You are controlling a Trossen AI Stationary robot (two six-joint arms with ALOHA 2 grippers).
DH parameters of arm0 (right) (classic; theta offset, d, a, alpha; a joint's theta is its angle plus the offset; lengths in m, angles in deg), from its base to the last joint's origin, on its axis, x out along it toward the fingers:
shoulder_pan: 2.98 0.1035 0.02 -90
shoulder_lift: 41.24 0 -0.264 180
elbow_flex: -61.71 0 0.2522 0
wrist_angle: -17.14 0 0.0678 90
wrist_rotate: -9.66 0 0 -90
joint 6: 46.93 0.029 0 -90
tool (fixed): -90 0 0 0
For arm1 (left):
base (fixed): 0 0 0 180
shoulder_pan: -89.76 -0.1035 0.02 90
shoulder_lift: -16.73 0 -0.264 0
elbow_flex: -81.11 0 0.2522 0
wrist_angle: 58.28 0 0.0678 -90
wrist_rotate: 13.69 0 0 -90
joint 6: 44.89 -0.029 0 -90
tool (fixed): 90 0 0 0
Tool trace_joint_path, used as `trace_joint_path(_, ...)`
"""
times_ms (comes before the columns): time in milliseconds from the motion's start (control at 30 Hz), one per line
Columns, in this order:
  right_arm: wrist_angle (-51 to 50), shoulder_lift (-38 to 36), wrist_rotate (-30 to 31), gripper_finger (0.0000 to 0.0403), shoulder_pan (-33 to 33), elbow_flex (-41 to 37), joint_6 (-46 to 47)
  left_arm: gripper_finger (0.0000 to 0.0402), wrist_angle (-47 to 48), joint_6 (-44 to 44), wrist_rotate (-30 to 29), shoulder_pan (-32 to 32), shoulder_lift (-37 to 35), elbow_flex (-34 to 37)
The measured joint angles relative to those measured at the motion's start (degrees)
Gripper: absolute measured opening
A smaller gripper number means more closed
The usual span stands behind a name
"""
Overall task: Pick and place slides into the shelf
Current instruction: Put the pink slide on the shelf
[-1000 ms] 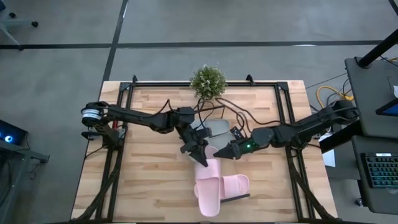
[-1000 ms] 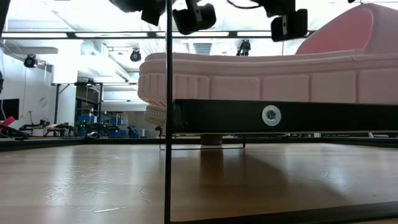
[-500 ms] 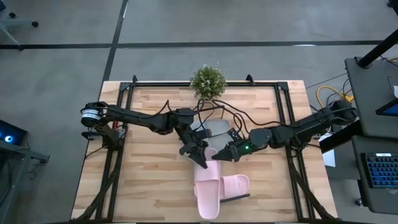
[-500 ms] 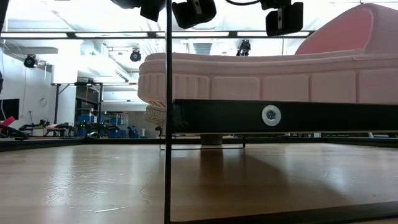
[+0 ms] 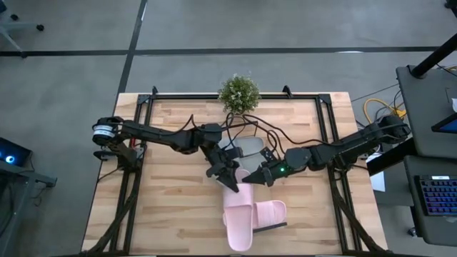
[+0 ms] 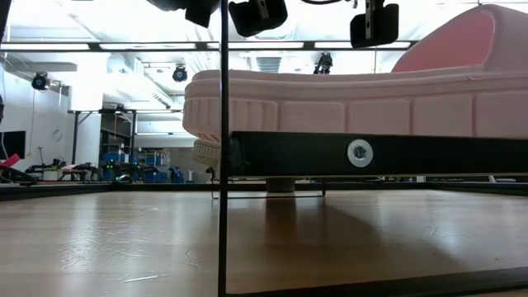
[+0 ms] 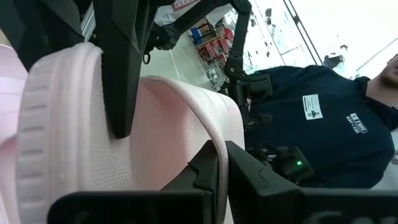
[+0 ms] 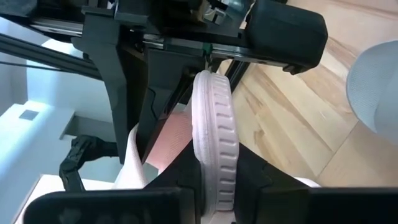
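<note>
Bright even overhead light, glare behind, soft close-up blur.

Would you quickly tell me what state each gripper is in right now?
Left gripper: shut on a pink slide, pinching its strap.
Right gripper: shut on the same pink slide, clamping its sole edge.

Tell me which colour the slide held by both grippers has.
Pale pink slide; the right wrist view shows it best.

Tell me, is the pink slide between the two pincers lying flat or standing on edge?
Lying flat. The pink slide is held level with its ribbed sole rim facing the right wrist camera, clamped by the right pincer and the left pincer.
</note>
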Motion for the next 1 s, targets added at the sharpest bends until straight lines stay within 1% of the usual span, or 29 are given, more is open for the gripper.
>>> trace_joint_path(67,0.0,0.0,0.7,0.0041,0.0,0.0,0.4,0.0,0.0,0.2,0.0,0.0,0.0,0.1)
trace_joint_path(200,0.1,0.0,0.9,0.0041,0.0,0.0,0.6,0.0006,-0.1,3.3,-0.3,0.1,0.0,0.2)
trace_joint_path(333,0.1,0.0,1.1,0.004,0.0,0.0,0.7,0.0025,-0.1,5.8,-0.8,0.2,0.0,0.3)
trace_joint_path(500,-1.4,-0.3,2.0,0.004,0.0,0.0,0.7,0.0054,0.0,6.0,-2.4,0.3,0.0,0.3)
trace_joint_path(733,-5.7,-1.5,3.5,0.0039,0.0,0.0,0.9,0.0115,0.1,5.8,-4.2,0.7,0.2,0.4)
trace_joint_path(867,-8.0,-2.8,5.1,0.0039,0.1,0.0,0.6,0.0159,-0.1,5.4,-5.1,1.4,0.2,0.4)
trace_joint_path(1000,-12.8,-5.0,6.8,0.0039,0.1,0.0,0.6,0.0204,0.0,5.5,-7.4,2.2,0.2,0.7)
